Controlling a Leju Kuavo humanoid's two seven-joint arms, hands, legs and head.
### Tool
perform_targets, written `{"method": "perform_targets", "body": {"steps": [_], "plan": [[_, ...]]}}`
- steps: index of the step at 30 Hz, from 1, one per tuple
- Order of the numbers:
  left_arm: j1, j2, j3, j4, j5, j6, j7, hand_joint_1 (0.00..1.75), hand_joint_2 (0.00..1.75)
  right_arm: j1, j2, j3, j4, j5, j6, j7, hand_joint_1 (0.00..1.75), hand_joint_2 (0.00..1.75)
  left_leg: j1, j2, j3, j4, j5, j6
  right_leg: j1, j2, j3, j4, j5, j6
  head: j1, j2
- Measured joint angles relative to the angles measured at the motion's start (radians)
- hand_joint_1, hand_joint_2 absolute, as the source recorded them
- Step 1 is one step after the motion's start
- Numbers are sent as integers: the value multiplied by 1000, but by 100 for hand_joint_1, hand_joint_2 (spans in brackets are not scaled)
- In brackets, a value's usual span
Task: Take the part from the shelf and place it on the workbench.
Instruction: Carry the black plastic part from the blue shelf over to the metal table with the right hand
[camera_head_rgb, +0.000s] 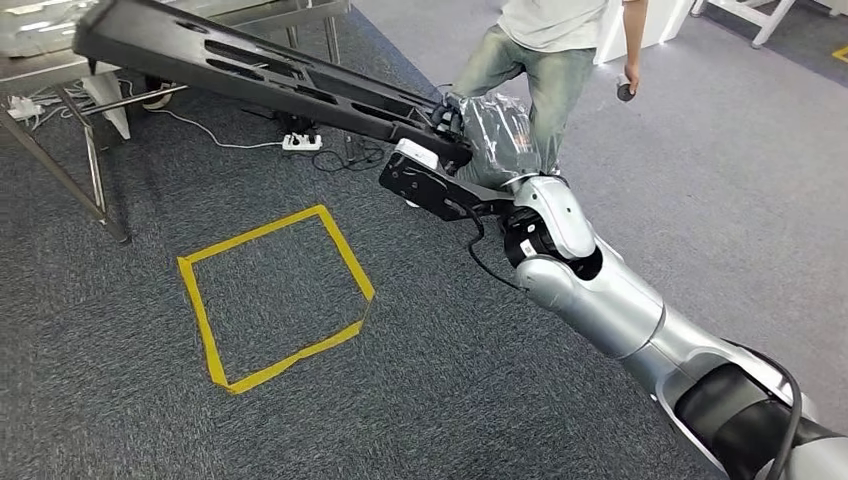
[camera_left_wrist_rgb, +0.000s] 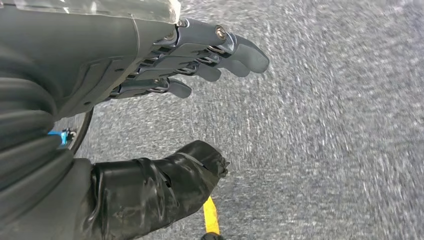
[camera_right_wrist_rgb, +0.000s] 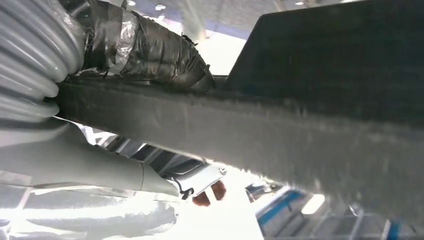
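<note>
Your right hand (camera_head_rgb: 470, 135) grips the long black part (camera_head_rgb: 260, 75) at its near end, the far end reaching over the desk (camera_head_rgb: 60, 160). Keep it level and clear of the person (camera_head_rgb: 540, 50). Your left hand (camera_left_wrist_rgb: 200, 55) hangs released.

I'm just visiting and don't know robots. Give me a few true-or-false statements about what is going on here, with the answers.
1. The right hand holds a long black part. True.
2. The left hand holds a part too. False: it holds nothing, its fingers stretched out over the carpet.
3. A square of yellow tape is marked on the carpet. True.
4. The part lies flat on the floor. False: it is held in the air, above the carpet.
5. A person stands just beyond the right hand. True.
</note>
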Motion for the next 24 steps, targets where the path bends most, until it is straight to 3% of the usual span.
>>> {"method": "perform_targets", "body": {"steps": [1,3,5,7,9,10,11,12,13,15,17,18,19,21,23,24], "plan": [[-1,0,0,0,0,1,0,0,175,2,-4,-4,-6,0,0,0,175,175,1,-9,-3,-1,2,-5,0,8,6,-14,-1,-1,-1,0],[-1,1,0,0,0,1,-1,0,175,5,-10,-9,-13,0,-1,0,175,175,3,-27,-7,-5,6,-17,2,-14,9,-18,2,-9,-1,0],[1,1,0,0,0,2,-1,0,175,10,-15,-15,-20,-2,-2,1,175,175,-2,11,-19,36,-13,-27,1,-37,16,-25,4,-22,-3,0],[0,1,0,0,1,2,-1,0,175,14,-23,-24,-30,-10,-6,2,175,175,-6,76,-57,141,-70,-32,1,-61,22,-29,3,-32,-8,0],[-2,1,0,0,2,2,-2,0,175,21,-33,-33,-35,-24,-14,2,175,175,-4,95,-106,249,-127,-34,4,-85,22,-28,1,-36,-10,0],[-2,1,0,0,2,2,-2,0,175,26,-38,-37,-37,-31,-18,2,175,175,-4,96,-118,275,-135,-33,6,-97,23,-28,0,-38,-10,0],[-2,1,0,0,3,2,-2,0,175,33,-42,-41,-38,-38,-21,2,175,175,-4,97,-114,267,-125,-31,8,-109,23,-27,-2,-39,-10,0],[-2,1,0,0,3,2,-2,0,175,39,-46,-44,-40,-44,-24,2,175,175,-5,99,-92,225,-98,-27,11,-120,23,-25,-4,-39,-10,0],[-2,2,0,0,3,2,-3,0,175,45,-49,-49,-42,-50,-27,1,175,175,-8,110,-56,156,-64,-20,14,-131,25,-24,-6,-38,-10,0],[-4,4,0,0,5,2,-4,0,175,50,-56,-58,-47,-62,-36,-1,175,175,-20,148,5,33,-24,-5,21,-151,26,-23,-9,-34,-9,0],[-6,5,0,0,8,2,-6,0,175,55,-64,-72,-51,-81,-49,-4,175,175,-29,159,22,-8,-21,4,25,-172,28,-25,-11,-28,-9,0],[-5,5,0,0,9,2,-7,0,175,59,-67,-79,-53,-94,-56,-6,175,175,-28,146,22,-11,-17,7,26,-183,31,-26,-12,-24,-8,0],[-3,5,0,0,10,1,-8,0,175,64,-71,-87,-54,-108,-62,-9,175,175,-24,135,24,-16,-13,11,26,-186,32,-25,-15,-19,-8,0],[-1,6,0,0,11,0,-10,0,175,74,-77,-101,-58,-137,-73,-17,175,175,-16,114,30,-26,-6,18,23,-147,18,12,-43,-8,-7,0],[-3,6,0,0,12,-2,-12,0,175,83,-85,-115,-62,-157,-84,-21,175,175,-13,94,31,-29,-3,21,17,-91,-37,127,-100,0,-4,0],[-4,6,0,0,13,-3,-12,0,175,88,-90,-121,-64,-165,-89,-22,175,175,-13,82,31,-28,-3,21,15,-78,-70,192,-125,3,-3,0]]}}
